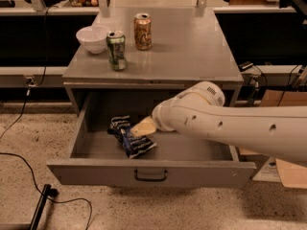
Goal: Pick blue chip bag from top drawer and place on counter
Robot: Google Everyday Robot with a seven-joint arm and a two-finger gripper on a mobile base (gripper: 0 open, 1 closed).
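Observation:
The blue chip bag (128, 137) lies crumpled on the floor of the open top drawer (151, 171), left of its middle. My white arm reaches in from the right over the drawer. My gripper (142, 128) shows as a pale tip just above the bag's right end, touching or nearly touching it. The counter (192, 51) is the flat grey cabinet top behind the drawer.
On the counter's left stand a green can (116, 50), an orange can (142, 31) and a white bowl (93, 39). Black cables (29, 162) lie on the speckled floor at left. Cardboard and papers (283, 171) sit at right.

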